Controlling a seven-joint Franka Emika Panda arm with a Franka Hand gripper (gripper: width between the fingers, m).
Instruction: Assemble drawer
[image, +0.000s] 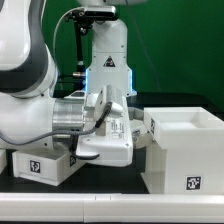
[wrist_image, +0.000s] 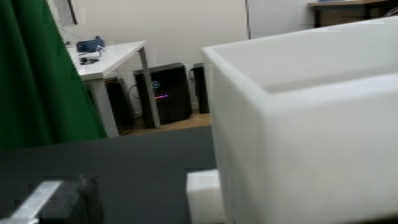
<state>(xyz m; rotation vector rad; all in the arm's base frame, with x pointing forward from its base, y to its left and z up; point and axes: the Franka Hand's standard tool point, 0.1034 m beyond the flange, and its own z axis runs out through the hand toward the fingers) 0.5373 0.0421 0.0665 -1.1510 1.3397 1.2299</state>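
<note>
A white open-topped drawer box (image: 185, 150) stands at the exterior view's right, with a marker tag on its front. In the wrist view it (wrist_image: 302, 120) fills most of the frame, very close. A second white part (image: 40, 165) with a tag lies at the lower left, half under the arm. My gripper (image: 100, 152) points level, sideways, just left of the box. In the wrist view only one dark finger (wrist_image: 63, 200) shows, far out to the side, and the other is hidden by the box. The gripper (wrist_image: 196, 205) looks open, with nothing seen held.
The arm's bulky white links (image: 40, 90) cover the left half of the exterior view. The table (image: 110, 185) is black, with a green curtain (image: 175, 50) behind. A small white piece (wrist_image: 203, 195) shows at the box's foot in the wrist view.
</note>
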